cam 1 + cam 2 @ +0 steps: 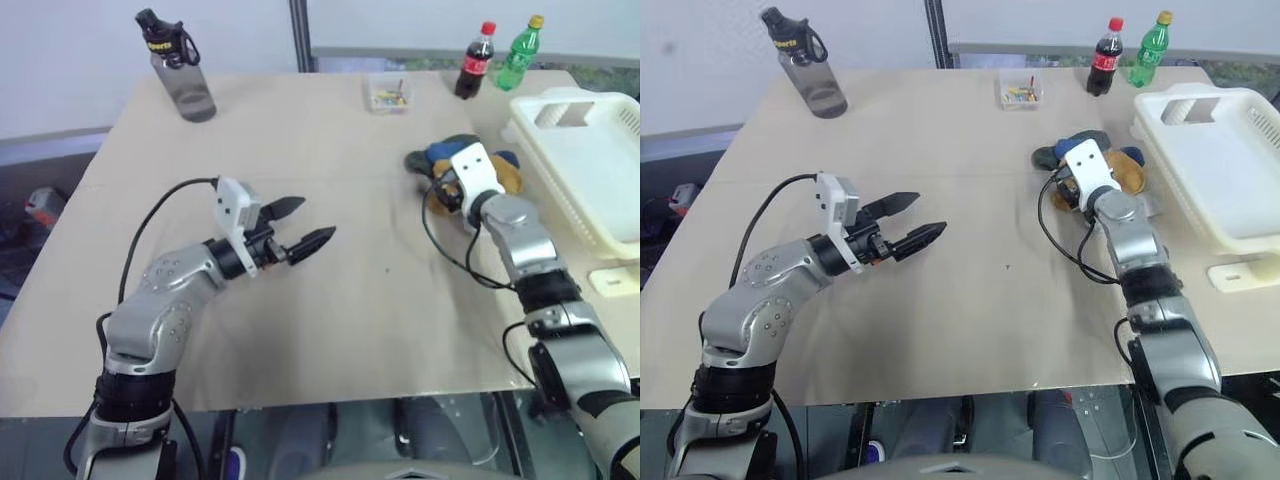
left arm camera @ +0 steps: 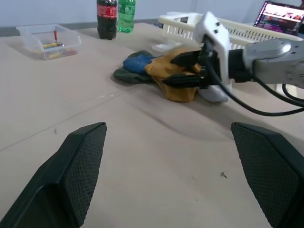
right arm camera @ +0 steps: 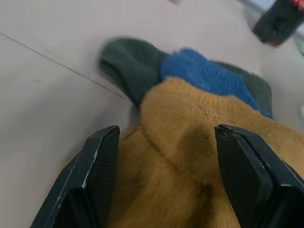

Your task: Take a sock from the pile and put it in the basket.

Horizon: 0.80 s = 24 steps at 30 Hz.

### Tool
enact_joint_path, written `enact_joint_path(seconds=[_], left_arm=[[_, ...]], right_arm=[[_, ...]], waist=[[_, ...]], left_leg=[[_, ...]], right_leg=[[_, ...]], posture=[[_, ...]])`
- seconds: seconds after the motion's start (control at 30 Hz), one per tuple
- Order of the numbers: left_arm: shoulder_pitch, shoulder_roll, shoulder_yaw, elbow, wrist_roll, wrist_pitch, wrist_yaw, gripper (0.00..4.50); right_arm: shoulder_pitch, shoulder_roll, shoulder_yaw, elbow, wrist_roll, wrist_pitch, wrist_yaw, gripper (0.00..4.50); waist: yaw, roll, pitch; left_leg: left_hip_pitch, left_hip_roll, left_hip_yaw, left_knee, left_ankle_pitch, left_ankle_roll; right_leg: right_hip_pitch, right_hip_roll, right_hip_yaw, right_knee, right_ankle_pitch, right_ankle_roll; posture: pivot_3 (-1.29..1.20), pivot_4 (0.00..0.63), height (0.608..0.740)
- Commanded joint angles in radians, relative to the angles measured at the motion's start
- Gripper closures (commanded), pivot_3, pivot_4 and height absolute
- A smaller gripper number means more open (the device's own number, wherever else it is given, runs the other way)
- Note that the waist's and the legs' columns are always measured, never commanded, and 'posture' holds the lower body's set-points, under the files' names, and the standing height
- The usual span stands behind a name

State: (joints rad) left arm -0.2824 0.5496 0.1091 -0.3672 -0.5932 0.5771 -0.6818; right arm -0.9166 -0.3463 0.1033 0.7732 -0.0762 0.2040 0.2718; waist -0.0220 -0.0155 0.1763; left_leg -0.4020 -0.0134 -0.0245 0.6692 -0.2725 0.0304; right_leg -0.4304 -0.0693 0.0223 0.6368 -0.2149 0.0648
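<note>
Right gripper (image 2: 183, 70) spread, fingers astride the pile's (image 3: 199, 142) mustard sock, nothing pinched. Left gripper (image 1: 305, 226) wide, empty. Basket (image 1: 585, 175) at pile's 3 o'clock (cola bottle (image 1: 474, 60) at 12).

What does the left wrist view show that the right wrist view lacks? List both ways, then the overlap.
Left wrist view adds: the basket, a clear box, and the right gripper seen from outside, at the pile. Right wrist view adds: a close look between that gripper's open fingers, which straddle the mustard sock. Both: the mustard sock, the blue sock, the dark green sock and the table.
</note>
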Motion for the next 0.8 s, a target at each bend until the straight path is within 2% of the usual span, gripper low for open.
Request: enact_joint_path(seconds=[0.03, 0.07, 0.1, 0.2, 0.3, 0.67, 0.73, 0.8], left_arm=[[0.027, 0.002, 0.027, -0.078, -0.015, 0.004, 0.029, 0.00], [0.034, 0.002, 0.030, -0.087, -0.017, 0.007, 0.035, 0.00], [0.040, 0.002, 0.034, -0.094, -0.020, 0.009, 0.040, 0.00], [0.056, 0.005, 0.044, -0.107, -0.024, 0.013, 0.050, 0.00], [0.066, 0.008, 0.049, -0.111, -0.026, 0.014, 0.054, 0.00], [0.060, 0.004, 0.049, -0.095, -0.022, -0.005, 0.039, 0.00], [0.058, 0.003, 0.046, -0.088, -0.016, -0.011, 0.035, 0.00], [0.057, 0.001, 0.042, -0.085, -0.014, -0.014, 0.035, 0.00]], right_arm=[[-0.084, 0.015, -0.027, 0.162, -0.011, -0.133, -0.037, 1.18], [-0.099, 0.021, -0.033, 0.197, -0.006, -0.151, -0.042, 1.18], [-0.113, 0.025, -0.038, 0.229, -0.003, -0.169, -0.048, 1.45], [-0.141, 0.036, -0.047, 0.291, 0.000, -0.206, -0.060, 2.46], [-0.151, 0.045, -0.054, 0.304, 0.004, -0.227, -0.058, 3.77], [-0.149, 0.060, -0.090, 0.285, 0.021, -0.238, -0.052, 3.77], [-0.147, 0.061, -0.099, 0.268, 0.027, -0.236, -0.044, 4.33], [-0.144, 0.063, -0.105, 0.255, 0.031, -0.232, -0.035, 4.46]], waist=[[-0.004, 0.000, 0.000], [-0.007, 0.000, 0.000], [-0.009, 0.000, 0.000], [-0.013, 0.000, 0.000], [-0.016, 0.000, 0.000], [-0.020, 0.000, 0.000], [-0.020, 0.000, 0.000], [-0.020, 0.000, 0.000]], left_leg=[[0.000, 0.000, 0.000, 0.000, 0.000, 0.000], [0.000, 0.000, 0.000, 0.000, 0.000, 0.000], [0.000, 0.000, 0.000, 0.000, 0.000, 0.000], [0.001, 0.000, 0.000, 0.000, 0.000, 0.000], [0.002, 0.000, -0.001, 0.000, 0.000, -0.001], [0.003, 0.000, -0.001, 0.000, 0.001, -0.002], [0.003, 0.000, -0.001, 0.000, 0.001, -0.002], [0.003, 0.000, -0.001, 0.000, 0.001, -0.002]], right_leg=[[0.000, 0.000, 0.000, 0.000, 0.000, 0.000], [0.000, 0.000, 0.000, 0.000, 0.000, 0.000], [0.000, 0.000, 0.000, 0.000, 0.000, 0.000], [0.000, 0.000, 0.000, 0.002, 0.000, 0.000], [0.000, 0.000, 0.000, 0.005, 0.000, 0.000], [0.000, 0.000, 0.000, 0.006, 0.000, 0.000], [0.000, 0.000, 0.000, 0.006, 0.000, 0.000], [0.000, 0.000, 0.001, 0.006, 0.000, 0.000]], posture=[[0.00, 0.150, 0.740], [0.00, 0.150, 0.740], [0.00, 0.150, 0.740], [0.00, 0.150, 0.740], [0.00, 0.150, 0.740], [0.00, 0.150, 0.740], [0.00, 0.150, 0.740], [0.00, 0.150, 0.740]])
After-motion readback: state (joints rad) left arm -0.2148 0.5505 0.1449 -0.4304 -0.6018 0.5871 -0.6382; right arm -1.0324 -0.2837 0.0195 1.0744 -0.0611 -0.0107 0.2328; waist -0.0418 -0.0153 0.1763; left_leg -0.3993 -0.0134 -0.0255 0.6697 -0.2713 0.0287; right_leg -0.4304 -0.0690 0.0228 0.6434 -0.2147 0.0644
